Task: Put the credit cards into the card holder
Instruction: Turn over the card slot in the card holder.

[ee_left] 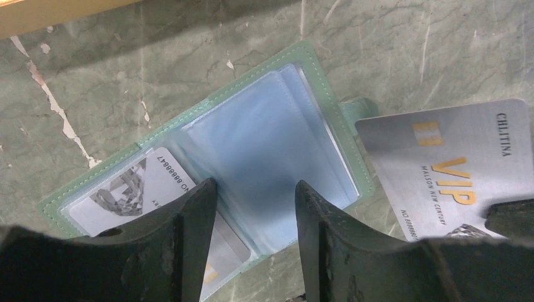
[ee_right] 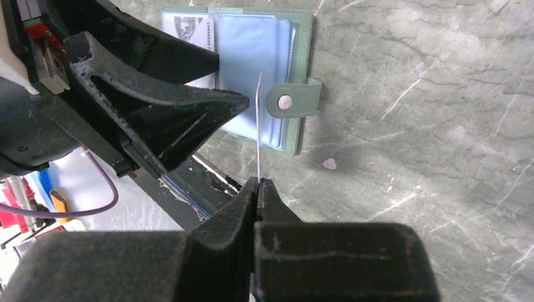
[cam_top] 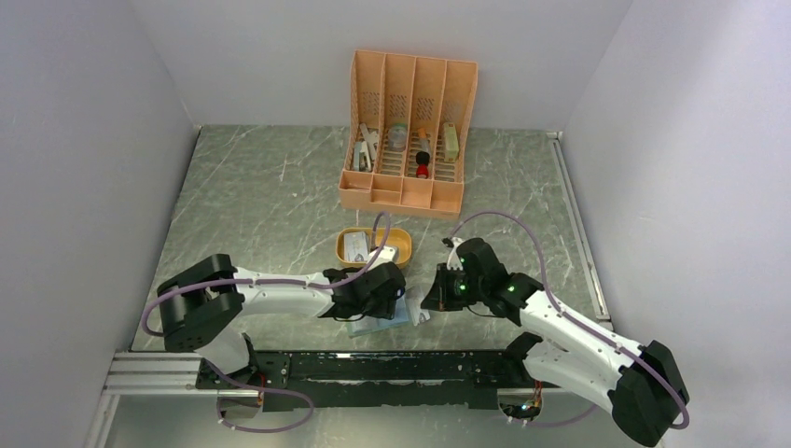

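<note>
The card holder (ee_left: 252, 138) lies open on the marble table, a grey-green wallet with clear pockets. One credit card (ee_left: 135, 189) sits in its left pocket. My left gripper (ee_left: 256, 189) is open just above it, jaws straddling the clear pocket leaves. My right gripper (ee_right: 259, 182) is shut on a silver VIP credit card (ee_left: 453, 163), held on edge (ee_right: 259, 126) beside the holder's snap tab (ee_right: 286, 100). From above, the holder (cam_top: 381, 325) peeks out under the left gripper (cam_top: 378, 301), with the right gripper (cam_top: 431, 299) close at its right.
An orange oval tray (cam_top: 403, 235) holding a pale card (cam_top: 354, 245) sits just behind the grippers. A tall orange slotted organizer (cam_top: 409, 131) with small items stands at the back. The black rail (cam_top: 373, 369) runs along the near edge.
</note>
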